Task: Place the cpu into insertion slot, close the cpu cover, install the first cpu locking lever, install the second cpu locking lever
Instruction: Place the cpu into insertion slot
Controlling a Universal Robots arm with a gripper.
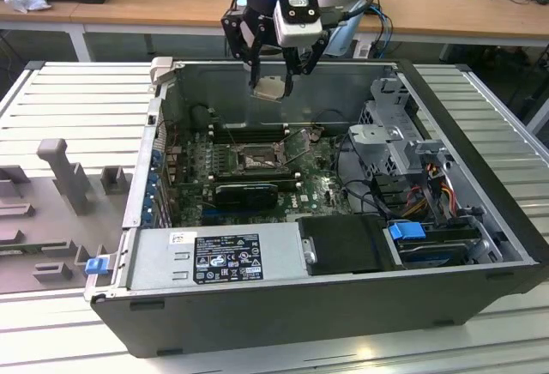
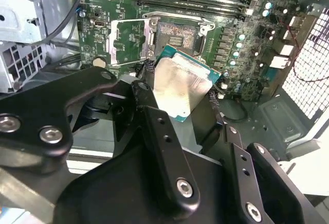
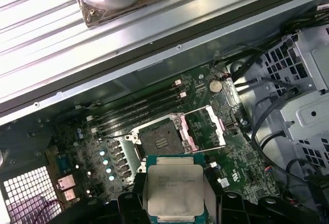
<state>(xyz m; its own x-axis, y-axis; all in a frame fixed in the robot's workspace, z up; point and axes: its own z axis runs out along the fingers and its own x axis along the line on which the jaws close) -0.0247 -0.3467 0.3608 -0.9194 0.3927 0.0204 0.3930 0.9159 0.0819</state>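
- Claw (image 1: 273, 82) closed on the cpu (image 1: 269, 89), gripping it by opposite edges between black fingers (image 2: 154, 116).
- Held in the air over the board, touching nothing but the claw and well apart from the slot (image 1: 255, 161).
- In both wrist views, pale silver top of the cpu turned toward the cameras, green rim showing along its edge, with the slot on the board beyond it.
- Slot lying near the middle of the board (image 1: 322, 187), toward its far edge: square and dark, with the contact field exposed.
- Cover (image 3: 221, 129) swung open, just beside the slot on the exterior view's right and hinged at that edge of it, with green board visible through its square window.
- Long black memory slots (image 3: 139, 106) running in parallel just beyond the far edge of the slot.
- Black graphics card (image 1: 244, 192) lying just beside the near edge of the slot, parallel to the memory slots.
- Grey power supply (image 1: 214, 254) set along the near wall of the case, label side up.
- Metal drive cage (image 1: 390, 134) standing at the exterior view's right end of the case, with cables trailing between it and the board.
- Case lying on its side, open side up, near the middle of the slatted metal desk (image 1: 77, 99).
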